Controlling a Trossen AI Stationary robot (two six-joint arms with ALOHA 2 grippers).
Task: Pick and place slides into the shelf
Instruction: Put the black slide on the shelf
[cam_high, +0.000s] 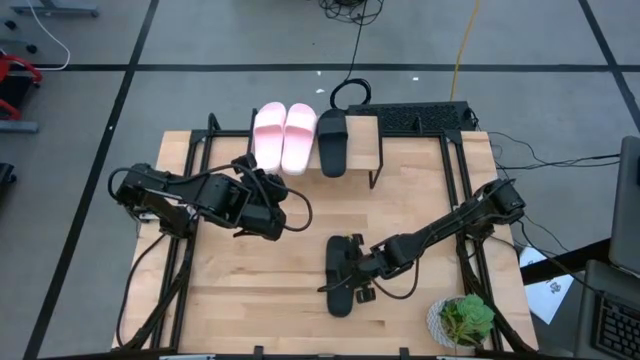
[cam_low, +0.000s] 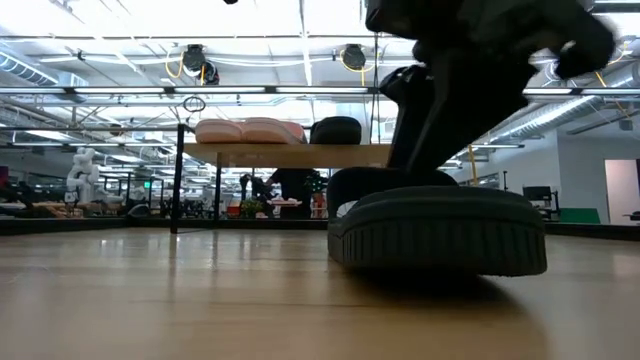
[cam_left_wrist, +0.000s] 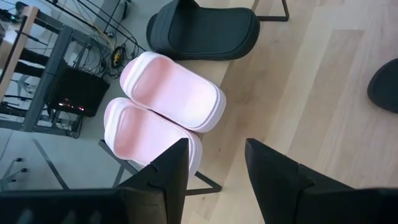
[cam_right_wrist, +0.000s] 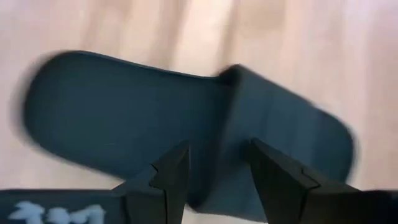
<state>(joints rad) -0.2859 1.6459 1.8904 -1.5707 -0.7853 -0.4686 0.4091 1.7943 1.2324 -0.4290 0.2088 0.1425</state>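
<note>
One black open-toe slide sandal (cam_high: 340, 275) remains on the light wooden tabletop (cam_high: 250, 290), directly under the right gripper (cam_high: 352, 262).
Its long axis runs twelve to six; the right gripper's fingers stand apart over the wide strap, closing on nothing. Two light pink slides (cam_high: 284, 135) and another black slide (cam_high: 333, 141) sit on the low light-wood shelf (cam_high: 365, 140) at twelve o'clock. The left gripper (cam_high: 270, 205), fingers apart, waits at nine. Actual contact is hidden.

Two pink slides (cam_high: 284, 136), two black slides (cam_high: 333, 142), one shelf (cam_high: 365, 130).
</note>
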